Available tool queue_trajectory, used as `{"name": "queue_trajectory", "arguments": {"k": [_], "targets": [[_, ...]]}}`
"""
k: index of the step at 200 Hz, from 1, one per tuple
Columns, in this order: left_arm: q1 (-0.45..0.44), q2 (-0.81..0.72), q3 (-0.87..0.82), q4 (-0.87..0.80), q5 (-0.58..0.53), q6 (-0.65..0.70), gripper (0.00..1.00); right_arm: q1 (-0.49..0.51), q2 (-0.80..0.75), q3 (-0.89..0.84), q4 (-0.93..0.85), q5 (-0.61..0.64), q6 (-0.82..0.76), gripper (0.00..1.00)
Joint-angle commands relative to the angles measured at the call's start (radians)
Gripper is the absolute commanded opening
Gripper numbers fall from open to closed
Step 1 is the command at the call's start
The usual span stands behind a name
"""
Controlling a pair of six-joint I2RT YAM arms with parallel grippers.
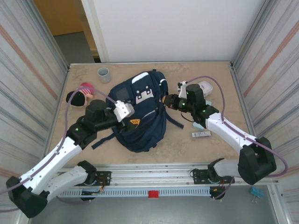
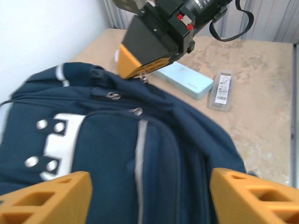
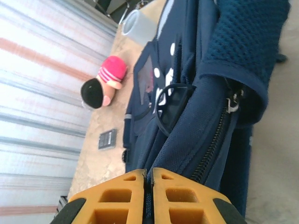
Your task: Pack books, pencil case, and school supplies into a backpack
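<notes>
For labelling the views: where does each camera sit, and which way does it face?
Top external: above and behind the bases, looking down at the table; both arms show.
Left wrist: on the left arm, facing over the backpack to the right gripper; open left gripper at bottom.
Right wrist: on the right arm, facing along the backpack to the toy and cup; shut fingers at bottom.
Shared: top and right wrist both show the toy.

Top cam's mounted high behind the arm bases, staring down at the whole table [image 1: 187, 149]. Both wrist cams sit super close to the backpack [image 1: 140, 116], left one looking across its front toward the right gripper [image 2: 133, 67], right one sideways along its zipper.
</notes>
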Motion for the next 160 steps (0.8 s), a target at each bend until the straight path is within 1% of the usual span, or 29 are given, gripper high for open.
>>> {"name": "queue_trajectory", "arguments": {"k": [1, 21, 29, 36, 45, 53, 65, 82, 91, 97, 102, 114, 141, 160], "targets": [[-0.073, 0.089, 0.066, 0.059, -0.065, -0.073, 0.77, 0.046, -0.059, 0.07, -0.007, 0.058, -0.04, 0.0], [-0.118, 0.186, 0.089, 0.103, -0.094, -0.137, 0.81, 0.068, -0.056, 0.078, -0.001, 0.056, -0.04, 0.0], [-0.13, 0.224, 0.096, 0.115, -0.118, -0.167, 0.81, 0.073, -0.053, 0.081, 0.002, 0.047, -0.04, 0.0], [-0.14, 0.254, 0.103, 0.119, -0.163, -0.189, 0.81, 0.078, -0.052, 0.088, 0.002, 0.043, -0.042, 0.0], [-0.144, 0.29, 0.116, 0.106, -0.185, -0.199, 0.8, 0.082, -0.053, 0.088, 0.002, 0.039, -0.046, 0.0], [-0.15, 0.318, 0.119, 0.099, -0.208, -0.204, 0.77, 0.083, -0.056, 0.091, 0.002, 0.035, -0.047, 0.0], [-0.154, 0.345, 0.122, 0.085, -0.248, -0.206, 0.64, 0.083, -0.062, 0.092, 0.001, 0.034, -0.05, 0.0], [-0.154, 0.346, 0.117, 0.06, -0.235, -0.195, 0.41, 0.071, -0.071, 0.087, -0.021, 0.063, -0.055, 0.0], [-0.154, 0.328, 0.107, 0.064, -0.211, -0.187, 0.17, 0.052, -0.072, 0.083, -0.039, 0.088, -0.042, 0.0], [-0.154, 0.311, 0.097, 0.074, -0.195, -0.184, 0.06, 0.034, -0.069, 0.08, -0.043, 0.095, -0.029, 0.0], [-0.154, 0.292, 0.086, 0.085, -0.183, -0.183, 0.0, 0.019, -0.066, 0.072, -0.038, 0.094, -0.018, 0.0], [-0.153, 0.25, 0.064, 0.101, -0.151, -0.177, 0.0, -0.014, -0.055, 0.054, -0.02, 0.105, 0.012, 0.0], [-0.154, 0.166, 0.026, 0.12, -0.093, -0.167, 0.0, -0.07, 0.003, 0.026, 0.014, 0.178, 0.025, 0.0], [-0.153, 0.135, 0.009, 0.127, -0.059, -0.16, 0.0, -0.123, 0.066, 0.007, 0.084, 0.159, 0.058, 0.0]]}}
